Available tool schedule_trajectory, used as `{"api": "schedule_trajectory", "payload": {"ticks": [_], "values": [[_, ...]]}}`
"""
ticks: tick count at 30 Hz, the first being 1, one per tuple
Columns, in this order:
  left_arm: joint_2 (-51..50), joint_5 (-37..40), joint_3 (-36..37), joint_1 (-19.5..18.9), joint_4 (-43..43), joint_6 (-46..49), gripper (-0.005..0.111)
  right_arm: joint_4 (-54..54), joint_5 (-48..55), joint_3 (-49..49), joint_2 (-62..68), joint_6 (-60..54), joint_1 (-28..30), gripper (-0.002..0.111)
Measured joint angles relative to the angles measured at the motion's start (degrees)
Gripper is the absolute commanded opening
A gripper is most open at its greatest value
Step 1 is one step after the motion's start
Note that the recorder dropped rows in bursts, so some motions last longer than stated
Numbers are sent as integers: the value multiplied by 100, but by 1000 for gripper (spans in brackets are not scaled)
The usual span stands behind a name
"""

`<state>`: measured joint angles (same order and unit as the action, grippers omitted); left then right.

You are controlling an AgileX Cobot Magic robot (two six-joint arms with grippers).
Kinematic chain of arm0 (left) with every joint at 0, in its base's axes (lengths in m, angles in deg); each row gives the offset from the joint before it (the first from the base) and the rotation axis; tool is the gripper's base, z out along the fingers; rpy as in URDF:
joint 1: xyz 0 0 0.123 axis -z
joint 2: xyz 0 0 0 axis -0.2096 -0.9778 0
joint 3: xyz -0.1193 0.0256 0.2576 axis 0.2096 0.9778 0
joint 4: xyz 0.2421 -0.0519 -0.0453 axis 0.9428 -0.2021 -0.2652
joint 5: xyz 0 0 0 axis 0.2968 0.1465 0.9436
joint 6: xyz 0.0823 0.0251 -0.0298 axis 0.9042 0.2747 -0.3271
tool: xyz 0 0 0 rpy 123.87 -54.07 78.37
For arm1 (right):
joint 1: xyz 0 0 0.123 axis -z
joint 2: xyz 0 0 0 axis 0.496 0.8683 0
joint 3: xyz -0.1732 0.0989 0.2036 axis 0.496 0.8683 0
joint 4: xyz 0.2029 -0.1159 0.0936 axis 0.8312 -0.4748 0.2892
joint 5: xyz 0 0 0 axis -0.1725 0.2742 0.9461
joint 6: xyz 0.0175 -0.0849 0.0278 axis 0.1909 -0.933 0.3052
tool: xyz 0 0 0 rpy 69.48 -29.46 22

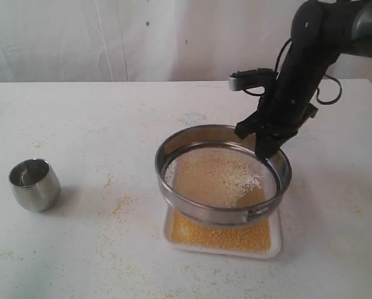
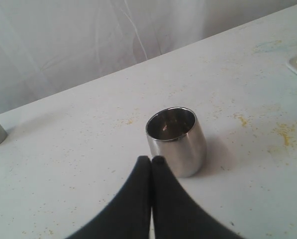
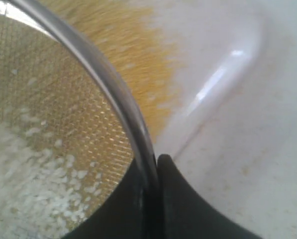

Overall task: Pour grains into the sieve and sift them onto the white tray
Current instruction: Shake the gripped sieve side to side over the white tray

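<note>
White desk (image 1: 80, 249), dusted with stray yellowish specks (image 1: 122, 204), carries everything. Toward its front right lies the white tray (image 1: 223, 251), and the sieve (image 1: 192, 212) hangs over it, covering its rear part. Golden grains (image 1: 220, 235) lie spread in the tray below, while paler whitish ones rest on the mesh inside the sieve. A small steel cup (image 1: 34, 184) stands upright well apart on the left, nothing visible inside. The right pincer (image 3: 155, 164) is clenched on the sieve's far right rim. The left pincer (image 2: 151, 160) is clenched on nothing, fingertips pressed together close by the cup.
</note>
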<state>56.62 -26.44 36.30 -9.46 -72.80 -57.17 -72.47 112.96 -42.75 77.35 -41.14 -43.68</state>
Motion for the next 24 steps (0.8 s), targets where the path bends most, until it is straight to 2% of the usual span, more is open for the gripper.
{"api": "schedule_trajectory", "payload": {"ticks": [2,6,11,15,24], "values": [[0,0,0,0,0,0,0,-300,-238,0,11,307,30,0],[0,0,0,0,0,0,0,299,174,0,12,-1311,133,0],[0,0,0,0,0,0,0,-172,16,0,12,-77,30,0],[0,0,0,0,0,0,0,162,186,0,12,-945,100,0],[0,0,0,0,0,0,0,-12,-172,0,115,-303,44,0]]}}
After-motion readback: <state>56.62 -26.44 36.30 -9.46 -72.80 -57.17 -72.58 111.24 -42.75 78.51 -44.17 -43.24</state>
